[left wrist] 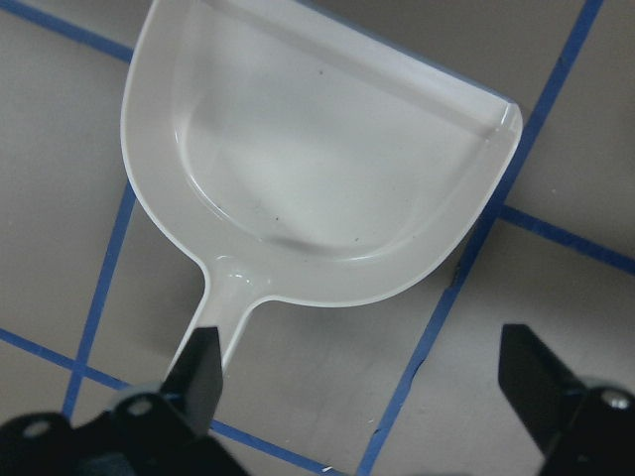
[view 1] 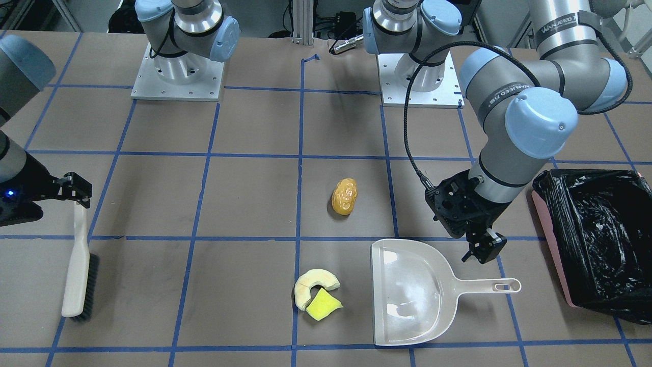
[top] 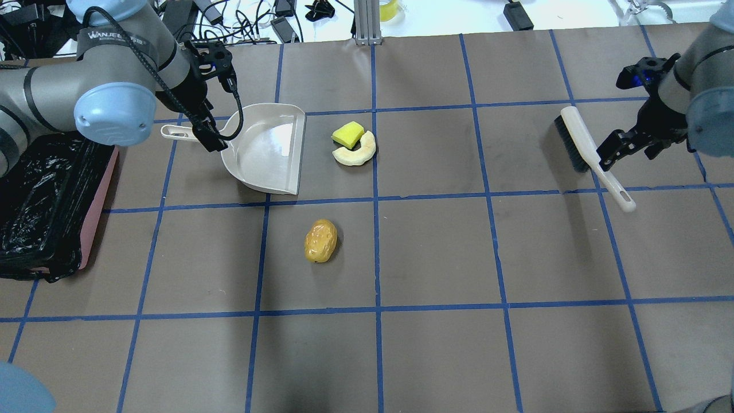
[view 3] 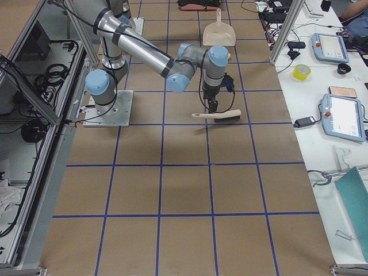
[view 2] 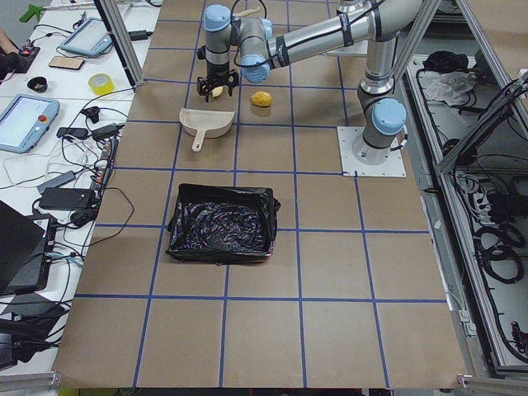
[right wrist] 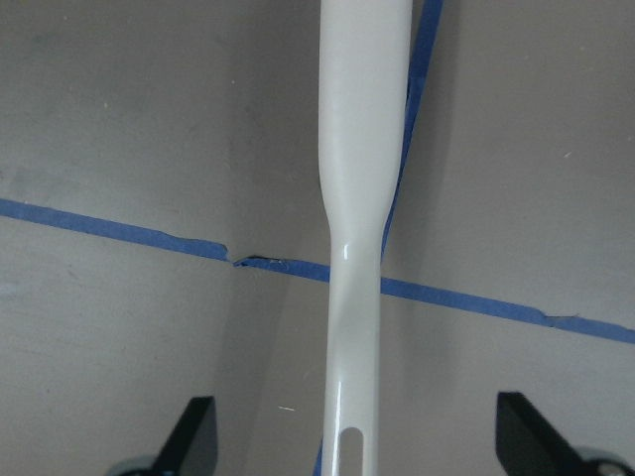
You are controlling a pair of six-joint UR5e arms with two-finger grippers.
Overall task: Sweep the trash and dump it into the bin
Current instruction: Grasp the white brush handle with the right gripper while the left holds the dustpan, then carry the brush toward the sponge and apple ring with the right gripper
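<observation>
The trash lies on the table: a golden-brown potato-like lump (view 1: 344,196) (top: 320,241), and a pale beige crescent (view 1: 310,285) (top: 358,152) touching a yellow-green sponge wedge (view 1: 323,304) (top: 347,133). The bin (view 1: 555,250) (top: 98,206) is pink, lined with a black bag, and stands at the table's end on my left. My left gripper (view 1: 481,252) (top: 215,140) (left wrist: 362,387) is open and empty above the handle of the off-white dustpan (view 1: 407,295) (top: 269,149) (left wrist: 317,169). My right gripper (view 1: 76,196) (top: 608,158) (right wrist: 357,446) is open, with its fingers still well above the handle of the brush (view 1: 79,270) (top: 579,140) (right wrist: 362,149).
The dustpan's open mouth faces the crescent and sponge, a short gap away. The two arm bases (view 1: 178,76) (view 1: 420,76) stand at the robot's side of the table. Blue tape lines grid the brown table top. Cables and devices lie beyond the far edge (top: 275,17).
</observation>
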